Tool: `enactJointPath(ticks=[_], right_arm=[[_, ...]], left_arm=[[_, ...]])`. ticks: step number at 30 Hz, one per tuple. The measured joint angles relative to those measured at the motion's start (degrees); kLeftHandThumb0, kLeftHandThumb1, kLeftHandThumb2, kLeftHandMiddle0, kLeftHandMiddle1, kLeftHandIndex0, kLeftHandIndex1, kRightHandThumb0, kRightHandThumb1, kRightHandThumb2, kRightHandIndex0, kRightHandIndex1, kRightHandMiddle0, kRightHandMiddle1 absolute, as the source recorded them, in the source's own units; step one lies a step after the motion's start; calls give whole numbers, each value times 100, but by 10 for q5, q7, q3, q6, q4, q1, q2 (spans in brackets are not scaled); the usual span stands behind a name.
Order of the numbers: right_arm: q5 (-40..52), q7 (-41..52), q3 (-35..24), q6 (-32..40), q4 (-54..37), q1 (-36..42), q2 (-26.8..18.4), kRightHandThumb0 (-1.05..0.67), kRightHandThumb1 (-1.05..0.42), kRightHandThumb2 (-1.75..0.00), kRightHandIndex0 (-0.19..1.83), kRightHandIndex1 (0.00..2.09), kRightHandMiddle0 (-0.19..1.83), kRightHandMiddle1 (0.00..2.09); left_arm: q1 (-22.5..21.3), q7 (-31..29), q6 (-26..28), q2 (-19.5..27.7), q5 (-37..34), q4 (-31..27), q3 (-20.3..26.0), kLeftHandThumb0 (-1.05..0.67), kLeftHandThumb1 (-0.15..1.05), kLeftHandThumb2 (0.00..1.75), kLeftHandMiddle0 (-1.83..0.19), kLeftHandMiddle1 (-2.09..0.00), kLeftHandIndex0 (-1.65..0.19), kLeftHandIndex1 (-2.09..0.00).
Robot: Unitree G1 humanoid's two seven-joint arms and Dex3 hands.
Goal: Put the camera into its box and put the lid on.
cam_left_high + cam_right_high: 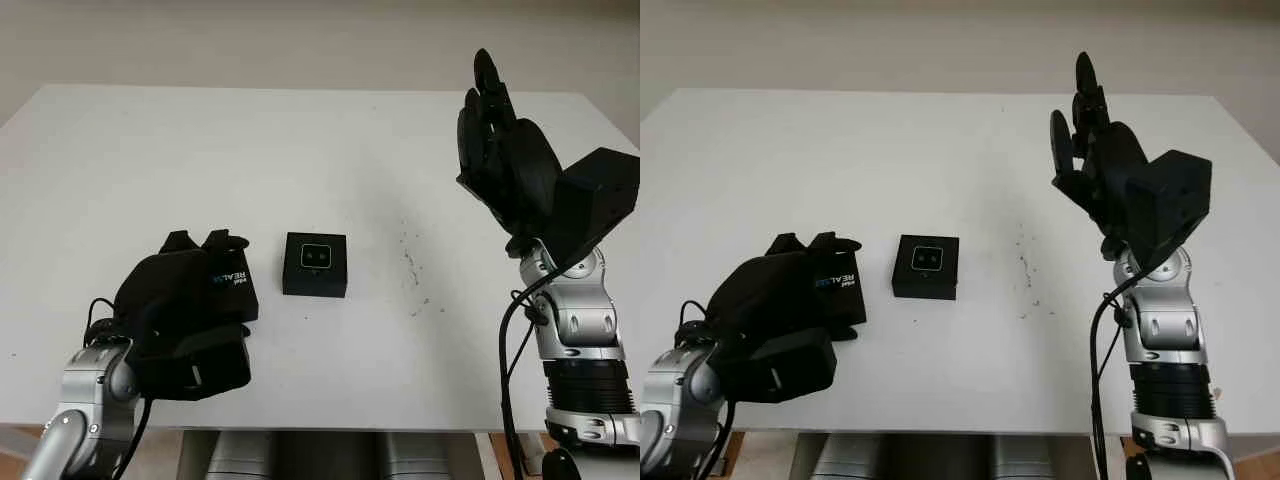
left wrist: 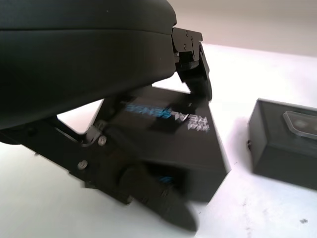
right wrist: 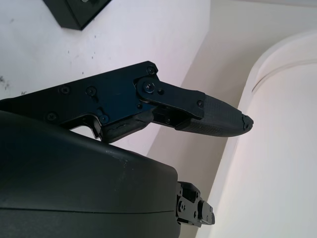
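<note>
My left hand [image 1: 190, 300] clamps lid [image 2: 168, 134], printed text legible at wrist; box [image 1: 315, 264] beside on desk [image 1: 300, 140]. Right hand [image 1: 500, 140] raised, holding nothing.

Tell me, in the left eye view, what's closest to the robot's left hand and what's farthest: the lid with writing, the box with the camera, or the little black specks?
1. Lid: under the left hand, fingers around it.
2. Box holding the camera: just beside the lid, mid-table.
3. Specks: farthest, toward the raised, open right hand.

Lab: bare white table [image 1: 300, 140], plain wall.
</note>
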Motion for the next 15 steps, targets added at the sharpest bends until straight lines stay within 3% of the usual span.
enactJointPath(ticks=[7, 11, 15], right_arm=[[15, 39, 19, 24, -7, 10, 0, -70, -105, -78, -19, 0, -19, 0], [11, 43, 36, 35, -19, 19, 3, -67, -105, -79, -19, 0, -19, 0], [15, 37, 37, 36, -20, 21, 17, -67, -105, -76, -19, 0, -19, 0]], left_arm=[[-119, -89, 20, 38, -119, 7, 49, -11, 96, 5, -41, -142, -28, -144], [-206, -145, 55, 53, -170, 54, 46, -11, 94, 5, -48, -132, -35, -139], [-284, -165, 66, 53, -201, 110, 22, -10, 94, 5, -50, -134, -37, -143]])
